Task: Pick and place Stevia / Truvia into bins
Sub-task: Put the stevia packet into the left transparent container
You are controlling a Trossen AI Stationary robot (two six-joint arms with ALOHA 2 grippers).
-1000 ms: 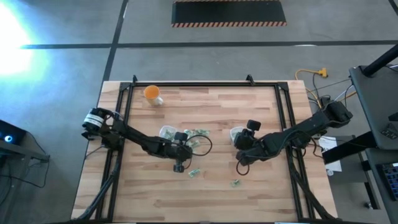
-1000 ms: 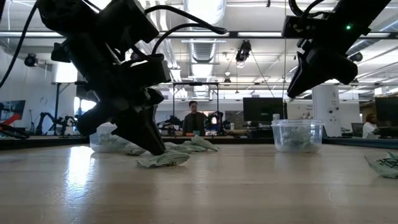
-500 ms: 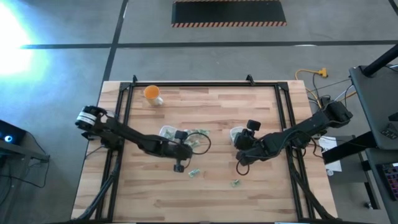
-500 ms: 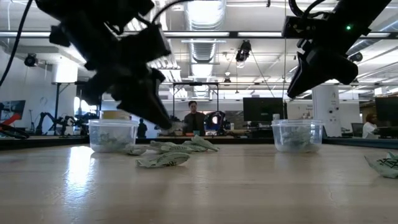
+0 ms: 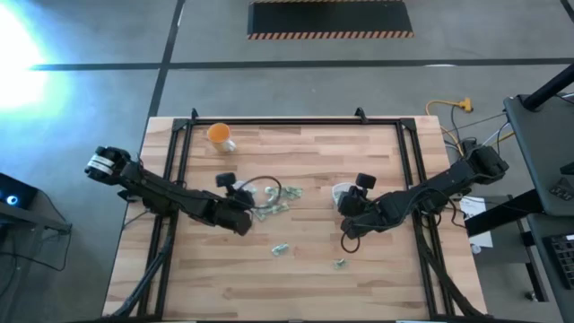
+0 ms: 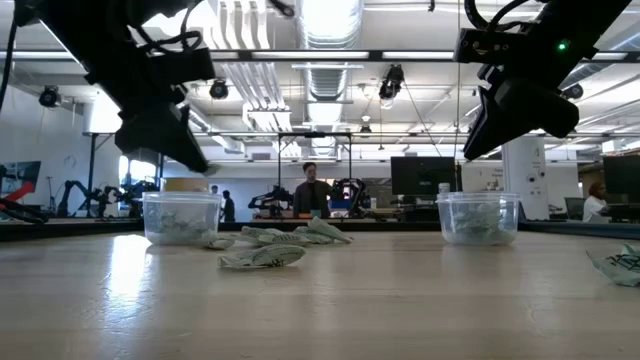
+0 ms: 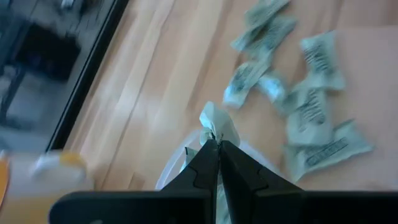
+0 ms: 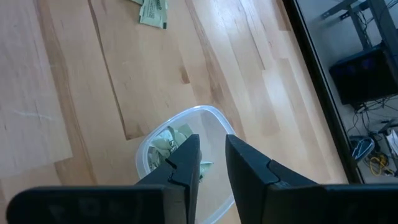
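1. The left gripper (image 7: 217,144) is pinched fully closed on one pale green sachet (image 7: 216,124), which sticks out past the fingertips. It hangs above the left bin (image 6: 181,217), evidently placed there so the sachet can fall inside on release.
2. The left bin sits at about 9 o'clock of the loose pile of sachets (image 5: 276,199) near table centre, close enough for short carries.
3. The right gripper (image 8: 210,152) hovers over the right bin (image 8: 214,118) with its fingers a narrow gap apart and nothing between them. Crumpled sachets already lie inside that bin.
4. Stray sachets remain near the pile: one at about 6 o'clock, one (image 5: 339,263) further out at between 4 and 5 o'clock.
5. The orange cup (image 5: 218,134) stands at about 11 o'clock of the pile, well apart.
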